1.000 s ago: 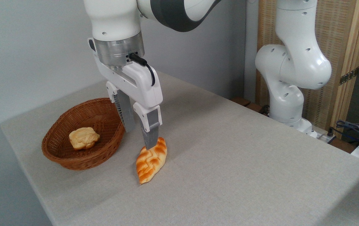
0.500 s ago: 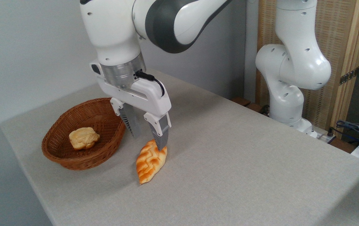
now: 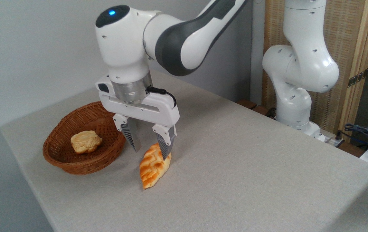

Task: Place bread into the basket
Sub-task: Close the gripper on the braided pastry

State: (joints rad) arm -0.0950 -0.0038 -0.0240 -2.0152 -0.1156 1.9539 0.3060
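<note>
The bread (image 3: 153,167), a braided golden-orange loaf with pointed ends, lies on the grey table to the right of the basket. My gripper (image 3: 151,155) stands open over the loaf's far end. One fingertip (image 3: 165,155) overlaps the loaf's upper right side; the other fingertip (image 3: 136,147) hangs to the loaf's left, near the basket's side. Whether the right fingertip touches the crust cannot be told. The basket (image 3: 64,161) is oval, reddish-brown wicker, at the table's left.
A pale lumpy bun (image 3: 86,141) lies inside the basket. The table's left edge (image 3: 16,151) runs close to the left of the basket. The arm's white base (image 3: 296,106) stands at the back right, with cables (image 3: 364,132) beyond the table's right corner.
The gripper has come down and turned, so its fingers now stand on either side of the loaf's far end. The bread and the basket have not moved.
</note>
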